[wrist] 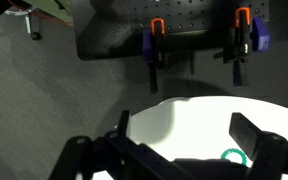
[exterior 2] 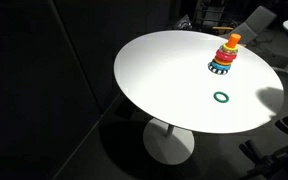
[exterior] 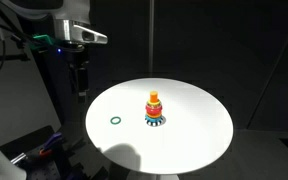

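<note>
Nearest the wrist camera, the robot's two dark jaws are spread wide and grip nothing, hanging over the edge of a round white desk (wrist: 184, 120). A small green ring (wrist: 232, 154) lies flat on the desk, seen in this view close to the right-hand jaw. In an exterior view, a stacking toy (exterior: 155, 110) of coloured rings stands upright near the desk's middle, well apart from the ring on its left. Beyond the desk, a black pegboard (wrist: 114, 30) carries two orange-and-purple clamps (wrist: 156, 45).
</note>
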Controlling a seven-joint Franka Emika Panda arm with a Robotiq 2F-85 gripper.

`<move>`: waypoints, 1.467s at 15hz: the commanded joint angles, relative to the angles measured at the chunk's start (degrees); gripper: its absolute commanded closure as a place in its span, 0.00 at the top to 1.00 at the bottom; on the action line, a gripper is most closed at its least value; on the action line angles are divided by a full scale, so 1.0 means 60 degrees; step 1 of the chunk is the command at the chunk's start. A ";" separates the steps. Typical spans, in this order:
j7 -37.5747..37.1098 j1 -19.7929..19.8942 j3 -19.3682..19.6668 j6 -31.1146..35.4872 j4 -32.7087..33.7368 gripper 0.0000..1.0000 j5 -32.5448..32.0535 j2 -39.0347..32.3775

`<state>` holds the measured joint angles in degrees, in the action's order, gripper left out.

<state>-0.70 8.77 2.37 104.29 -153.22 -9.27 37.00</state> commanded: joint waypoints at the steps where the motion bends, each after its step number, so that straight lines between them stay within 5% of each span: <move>1: -0.0060 -0.0125 0.0108 -0.0044 0.0024 1.00 -0.0055 0.0002; 10: -0.0114 -0.0082 0.0104 0.0487 0.0190 1.00 -0.0196 -0.0426; 22: 0.0115 -0.0184 0.0174 0.3083 0.1710 1.00 -0.0114 -0.3362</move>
<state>-0.60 8.62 2.96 120.76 -147.32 -9.30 23.04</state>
